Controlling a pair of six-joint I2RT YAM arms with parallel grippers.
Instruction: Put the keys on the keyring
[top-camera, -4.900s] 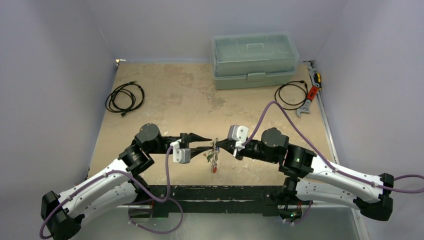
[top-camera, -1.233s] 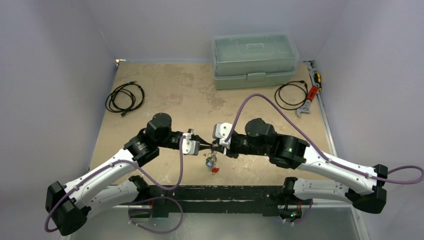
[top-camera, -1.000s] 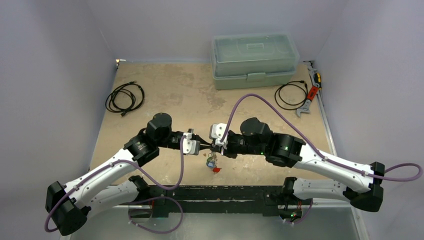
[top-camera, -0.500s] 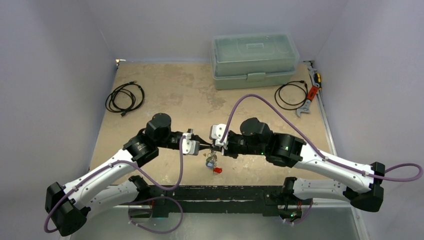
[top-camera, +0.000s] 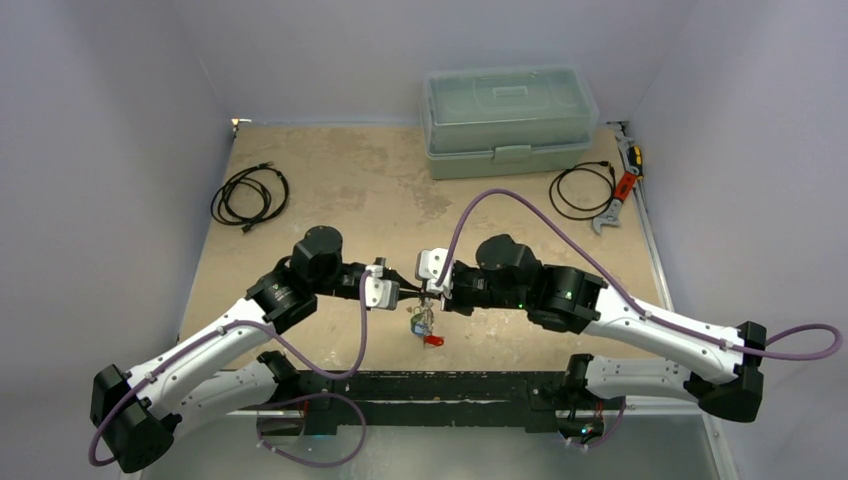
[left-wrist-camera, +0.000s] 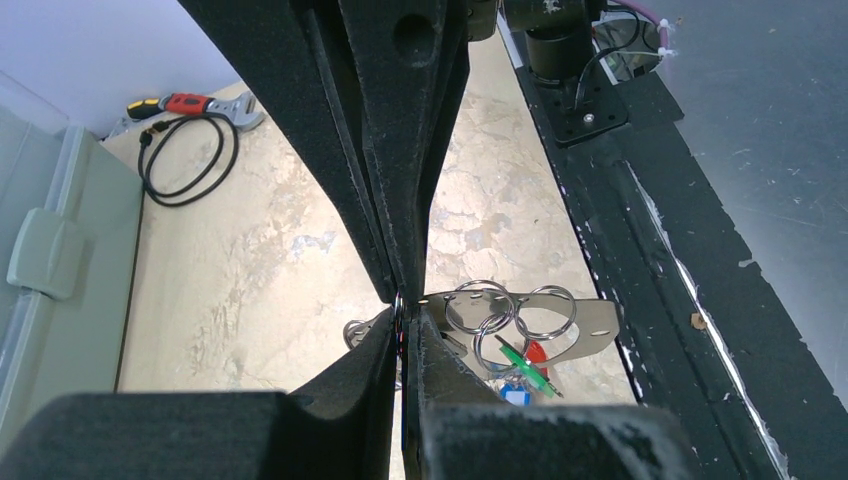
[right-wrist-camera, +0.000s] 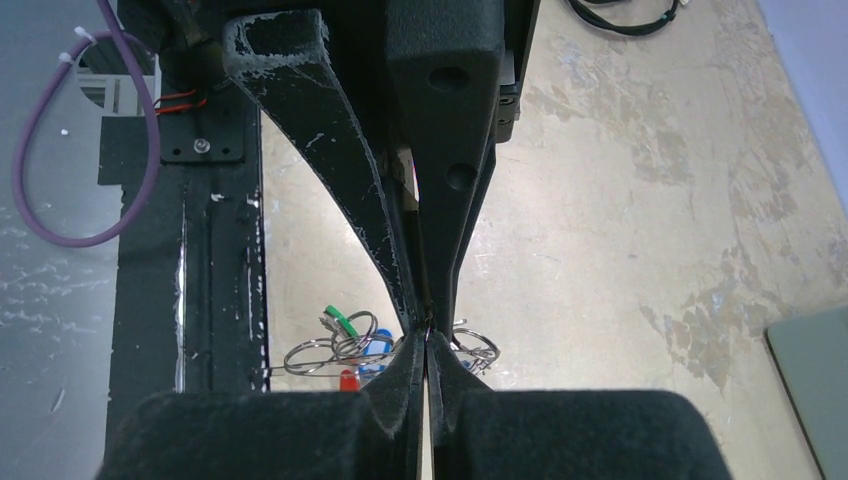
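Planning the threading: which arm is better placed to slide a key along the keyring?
Likely the right: the left fingers pinch the keyring wire as anchor, while the right fingers are shut beside the hanging keys.

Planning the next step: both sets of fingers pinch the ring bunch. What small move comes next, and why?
Probably hold the left gripper still and draw the right gripper slightly away, testing its grip: both are shut tip to tip on the thin keyring, with the keys dangling below.
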